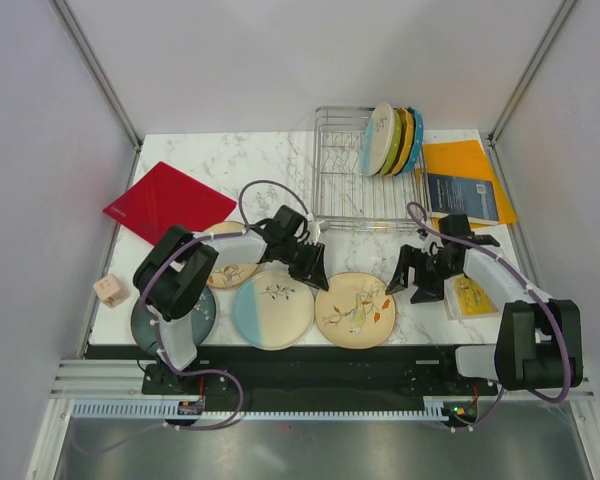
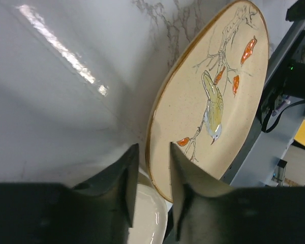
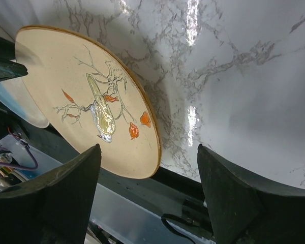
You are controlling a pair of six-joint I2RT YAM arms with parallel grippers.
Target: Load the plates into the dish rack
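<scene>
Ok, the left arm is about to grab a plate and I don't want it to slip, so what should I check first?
1. Left claw lined up on the rim of the cream round plate with the bird drawing: ok, the rim shows between its fingers.
2. Left claw open: no, it is already closing and the gap is narrow.
3. Right claw out of the way: not quite, open but with a fingertip right at that plate's edge in the top view.
4. Half-blue, half-cream round plate not touching the bird plate: cannot tell, they lie very close.
5. Silver wire dish rack has free slots: ok, its left part is bare; coloured plates stand at its right end.
</scene>
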